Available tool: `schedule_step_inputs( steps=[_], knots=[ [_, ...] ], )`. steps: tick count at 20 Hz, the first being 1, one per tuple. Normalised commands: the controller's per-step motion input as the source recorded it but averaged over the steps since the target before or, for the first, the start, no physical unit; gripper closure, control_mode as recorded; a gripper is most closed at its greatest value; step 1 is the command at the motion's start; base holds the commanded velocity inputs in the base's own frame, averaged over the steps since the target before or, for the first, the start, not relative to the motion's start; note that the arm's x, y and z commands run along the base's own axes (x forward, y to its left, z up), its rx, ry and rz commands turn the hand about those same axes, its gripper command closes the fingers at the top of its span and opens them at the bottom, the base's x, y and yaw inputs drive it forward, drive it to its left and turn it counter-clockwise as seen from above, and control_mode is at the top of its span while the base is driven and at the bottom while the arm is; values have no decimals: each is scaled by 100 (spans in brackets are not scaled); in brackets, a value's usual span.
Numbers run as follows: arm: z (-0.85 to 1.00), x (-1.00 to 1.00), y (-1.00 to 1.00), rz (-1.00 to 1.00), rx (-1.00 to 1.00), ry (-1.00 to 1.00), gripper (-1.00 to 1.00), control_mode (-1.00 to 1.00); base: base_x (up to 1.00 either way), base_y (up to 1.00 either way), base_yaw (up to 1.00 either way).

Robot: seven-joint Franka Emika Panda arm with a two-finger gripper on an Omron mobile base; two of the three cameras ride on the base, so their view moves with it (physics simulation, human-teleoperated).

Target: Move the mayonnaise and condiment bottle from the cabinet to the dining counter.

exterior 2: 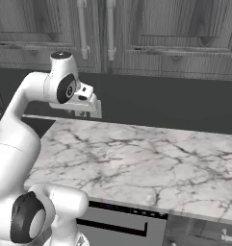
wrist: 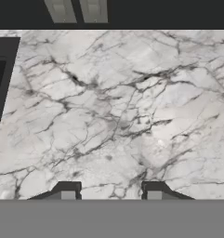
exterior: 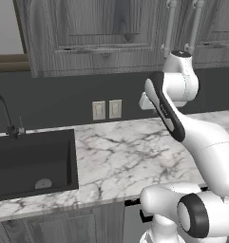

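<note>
The grey wood-grain cabinet (exterior: 87,33) (exterior 2: 175,29) hangs above the worktop with its panelled doors shut. The mayonnaise and the condiment bottle are hidden. The dining counter is out of view. My gripper (wrist: 110,191) hangs over the marble worktop and looks down at it; its two dark fingertips (wrist: 67,190) stand apart with bare marble between them. The white hand (exterior 2: 86,103) sits in front of the dark backsplash, well below the cabinet doors, and is partly hidden behind the arm in the left base view (exterior: 147,101).
The marble worktop (exterior: 130,156) (exterior 2: 136,163) (wrist: 113,107) runs under the arm. A black sink (exterior: 33,161) with a dark faucet (exterior: 4,116) lies to the left. Two wall outlets (exterior: 106,110) (wrist: 76,10) sit on the backsplash. Long vertical door handles (exterior: 170,26) (exterior 2: 82,29) hang above the hand.
</note>
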Motion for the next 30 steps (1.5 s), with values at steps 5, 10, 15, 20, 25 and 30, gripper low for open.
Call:
schedule_step_inputs(
  steps=[5, 10, 15, 20, 25, 30],
  knots=[
    [0, -13, 0, 0, 0, -3, -100, -100, 0, 0, 0],
    [1, -32, 1, -2, -4, -21, -100, -100, 0, 0, 0],
    [16, -27, 0, -5, -3, -26, -100, -100, 0, 0, 0],
    [33, -21, 0, 0, 0, -12, -100, -100, 0, 0, 0],
    [41, -11, -1, 0, 0, -18, -100, -100, 0, 0, 0],
    [56, -1, -1, 0, 0, -14, -100, -100, 0, 0, 0]
  ],
)
